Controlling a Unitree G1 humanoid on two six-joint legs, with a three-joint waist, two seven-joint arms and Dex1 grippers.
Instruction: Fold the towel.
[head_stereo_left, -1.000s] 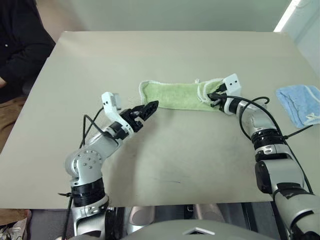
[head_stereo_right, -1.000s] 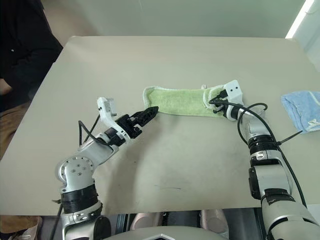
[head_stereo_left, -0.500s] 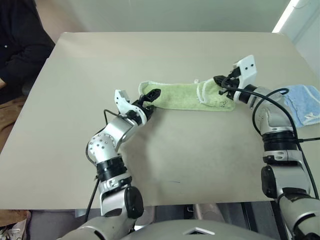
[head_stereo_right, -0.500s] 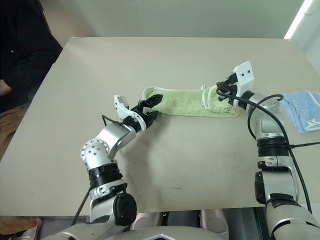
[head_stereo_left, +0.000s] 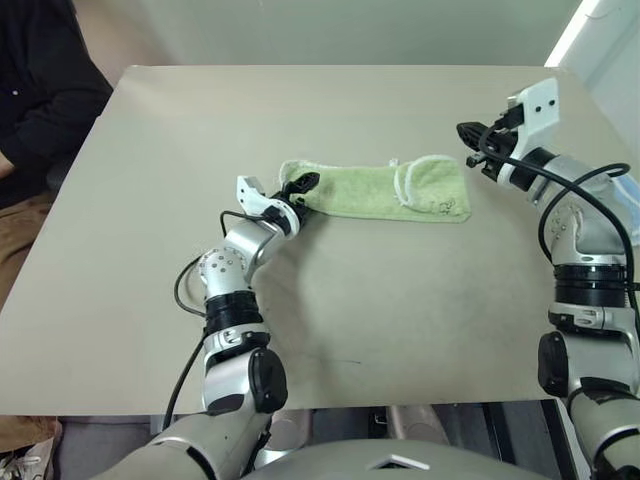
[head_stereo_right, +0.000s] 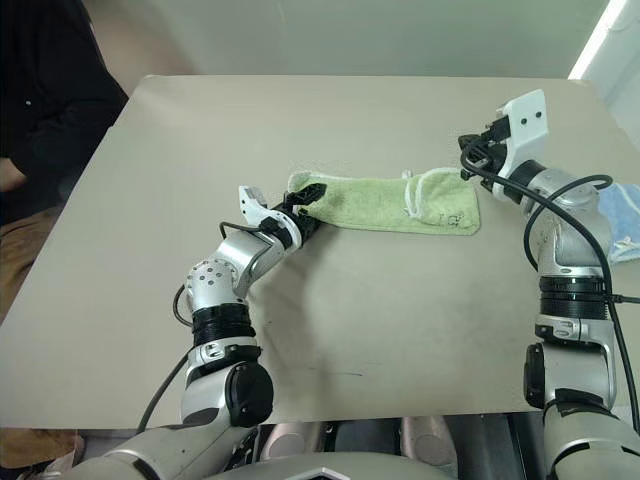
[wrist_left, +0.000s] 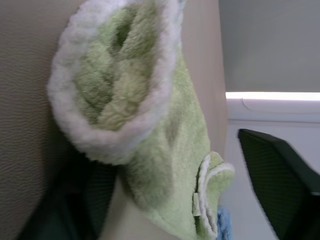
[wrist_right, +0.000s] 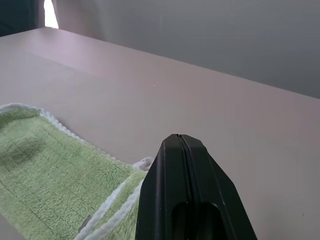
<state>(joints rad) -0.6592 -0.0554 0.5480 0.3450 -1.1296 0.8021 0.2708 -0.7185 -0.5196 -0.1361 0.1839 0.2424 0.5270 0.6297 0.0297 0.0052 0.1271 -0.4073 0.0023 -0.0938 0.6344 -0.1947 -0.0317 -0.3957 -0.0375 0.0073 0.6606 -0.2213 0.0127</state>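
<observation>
Beige and matte, the wide table (head_stereo_left: 330, 300) is seen from the head views with the light green terry-cloth towel with white stitched edging (head_stereo_left: 375, 190) lying near its middle as a long strip, its right end doubled over so the edging shows as a curved band. The left gripper (head_stereo_left: 300, 187) is set at the strip's left end, one black finger (head_stereo_right: 309, 188) above the cloth, presumably so that this end can be picked up and carried across. The right gripper (head_stereo_left: 470, 131) is held above the table, apart from the folded right end, its fingers pressed together and empty. A light blue cloth (head_stereo_right: 622, 220) lies at the table's right edge, partly hidden by the right arm.

From the left wrist, the towel's rounded end is seen lying between the spread fingers, not visibly pinched.

From the right wrist, the closed fingers are seen pointing over the towel's folded end.
</observation>
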